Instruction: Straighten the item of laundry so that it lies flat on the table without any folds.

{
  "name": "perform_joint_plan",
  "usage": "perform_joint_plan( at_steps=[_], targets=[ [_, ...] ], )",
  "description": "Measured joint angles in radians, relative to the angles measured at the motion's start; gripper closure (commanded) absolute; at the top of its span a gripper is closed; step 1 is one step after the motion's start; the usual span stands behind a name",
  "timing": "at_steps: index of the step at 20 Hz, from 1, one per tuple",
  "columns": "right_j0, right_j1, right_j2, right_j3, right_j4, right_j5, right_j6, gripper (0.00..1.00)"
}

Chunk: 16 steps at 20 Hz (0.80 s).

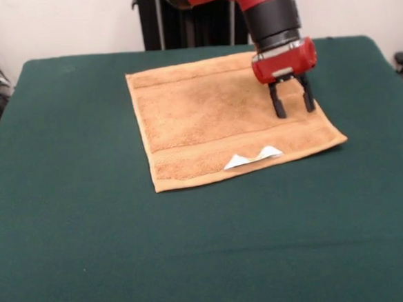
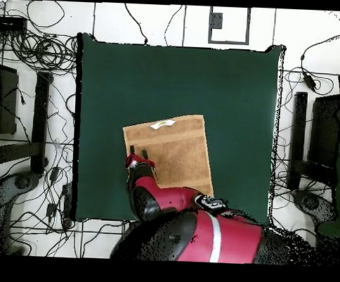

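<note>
The tan-orange towel [image 1: 220,118] lies spread flat on the dark green table [image 1: 90,235], toward the far side near the robot. Its woven band and white care tag [image 1: 252,157] are at the near short edge. My gripper [image 1: 292,104] hangs open just above the towel's right edge, with nothing between its fingers. In the overhead view the towel [image 2: 174,150] lies below the table's middle, the tag [image 2: 162,123] is at its upper edge, and the gripper [image 2: 138,152] is over the towel's left edge. The arm hides the towel's lower left part there.
The red and black arm [image 2: 190,232] reaches in from the base at the bottom of the overhead view. Cables and dark equipment [image 2: 33,126] lie on the floor around the table's [image 2: 169,69] sides.
</note>
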Motion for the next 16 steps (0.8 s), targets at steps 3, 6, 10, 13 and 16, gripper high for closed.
perform_joint_plan(
  at_steps=[3, 6, 10, 13, 16],
  targets=[
    [0.028, -0.001, -0.028, -0.011, 0.000, -0.014, 0.000, 0.00],
    [0.041, -0.001, -0.049, -0.022, 0.000, -0.025, 0.000, 0.00],
    [0.043, 0.000, -0.075, -0.047, 0.007, -0.034, 0.000, 0.00],
    [0.039, 0.002, -0.115, -0.095, 0.030, -0.035, 0.000, 0.00],
    [0.030, 0.004, -0.142, -0.137, 0.042, -0.034, 0.000, 0.00]
  ],
)
